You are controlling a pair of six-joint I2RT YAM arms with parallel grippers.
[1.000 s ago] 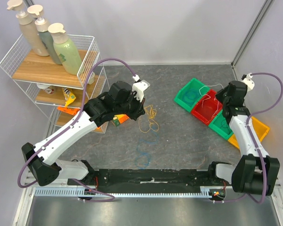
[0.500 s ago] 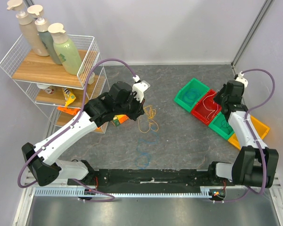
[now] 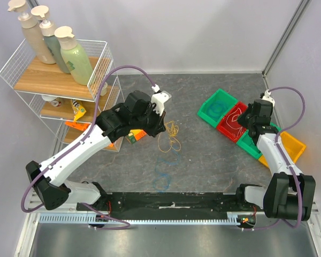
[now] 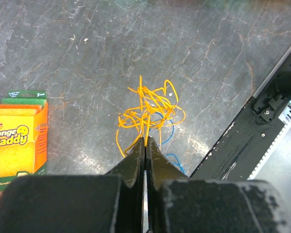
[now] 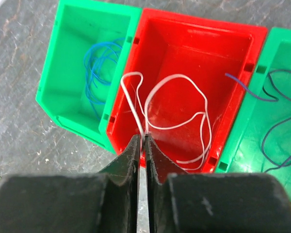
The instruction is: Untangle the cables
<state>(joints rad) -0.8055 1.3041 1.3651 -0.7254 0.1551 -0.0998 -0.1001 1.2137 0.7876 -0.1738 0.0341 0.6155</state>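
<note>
We list: left end effector (image 4: 144,145), pinched on tangled orange wire bundle (image 4: 150,109), grey surface (image 4: 87,48); right end effector (image 5: 141,141), clamped on thin white wire (image 5: 176,76) over red plastic bin (image 5: 199,48).

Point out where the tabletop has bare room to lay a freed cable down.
Bare slate lies between the yellow tangle and the green bin, and along the back wall beyond both. Crowded: the left side by the wire rack and sponge box, and the right corner, filled with the bin row.
</note>
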